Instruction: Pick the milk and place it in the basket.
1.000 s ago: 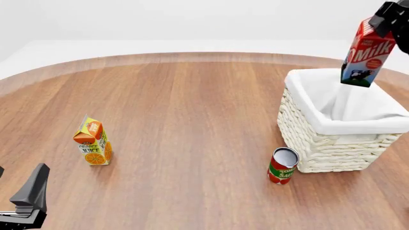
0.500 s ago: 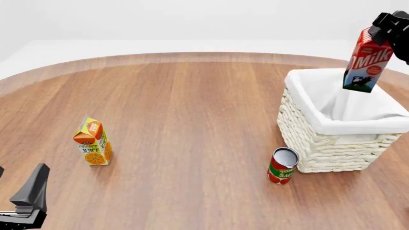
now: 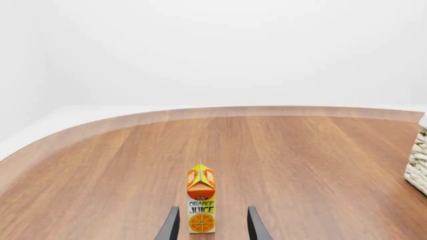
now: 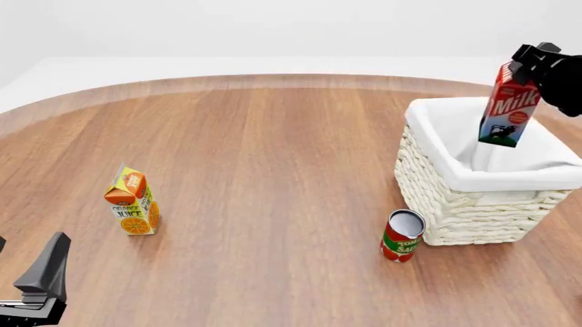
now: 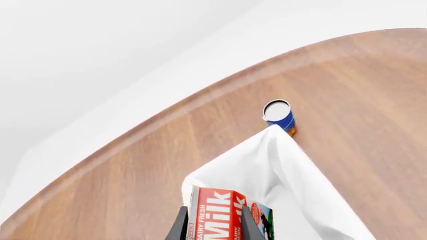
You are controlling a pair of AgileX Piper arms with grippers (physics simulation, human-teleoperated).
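Your right gripper (image 4: 532, 65) is closed on the red top of the milk (image 4: 506, 107) and holds it in the air, with the carton tilted a little and its blue-green base hanging over the open mouth of the basket (image 4: 446, 197), low against the white cloth lining but not resting on anything. In the right wrist view you see the two dark fingers (image 5: 181, 226) pressing the milk (image 5: 223, 216) from both sides, and below it the white lining of the basket (image 5: 283, 165). Beyond the corner of the basket in that view a small can with a blue side (image 5: 279, 114) stands on the table (image 5: 133, 190); it is hidden in the front view. In the front view a red tomato sauce can (image 4: 402, 236) stands upright just beside the near left corner of the basket, apart from it by a small gap. Your left gripper (image 3: 212, 227) is low at the near left edge of the table (image 4: 272, 170), and its fingers (image 3: 169, 226) stand apart with nothing between them. Straight ahead of them the orange juice carton (image 3: 201, 201) stands upright on the wood; in the front view this carton (image 4: 133, 202) is near the left gripper (image 4: 41, 283) but not touching it, and well apart from the basket.
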